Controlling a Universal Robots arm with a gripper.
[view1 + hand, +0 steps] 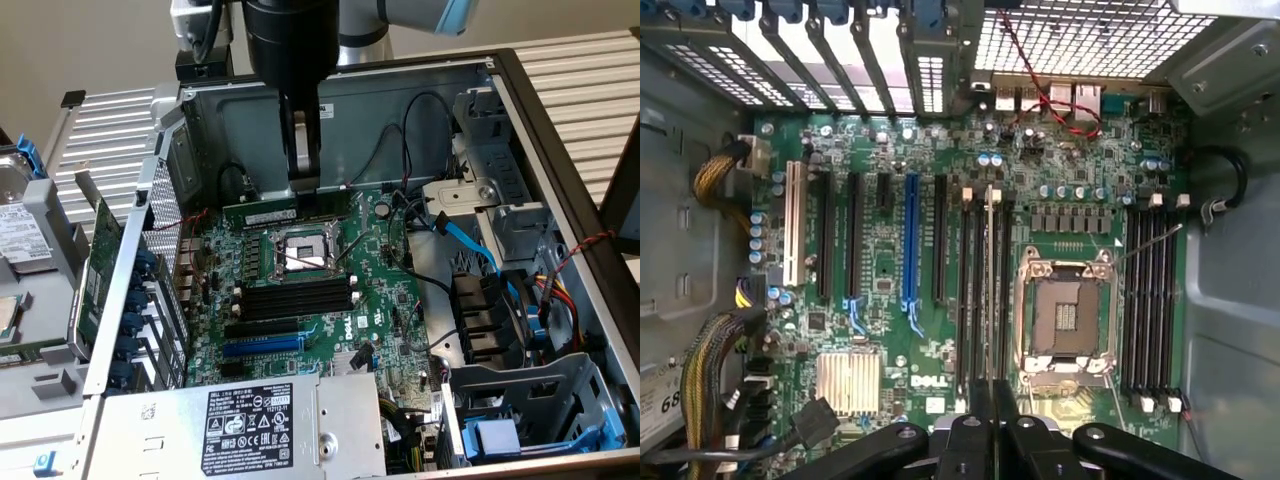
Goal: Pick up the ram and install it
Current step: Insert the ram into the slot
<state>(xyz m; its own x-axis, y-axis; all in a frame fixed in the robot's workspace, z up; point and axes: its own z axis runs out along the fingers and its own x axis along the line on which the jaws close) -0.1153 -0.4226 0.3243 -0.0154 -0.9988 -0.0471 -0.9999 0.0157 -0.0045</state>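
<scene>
Ram: clamped edge-down in end effector, long axis parallel to black memory slots, poised above them beside CPU socket

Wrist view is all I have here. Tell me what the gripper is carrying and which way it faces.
Observer: The gripper is shut on the ram, whose white label faces the exterior camera.
Operator: Say whether it is seated.
Observer: Not yet. It hangs level, clear above the motherboard.
Operator: Report what lies outside the case.
Observer: A larger green card stands on edge just outside the case, on the exterior view's left.
</scene>
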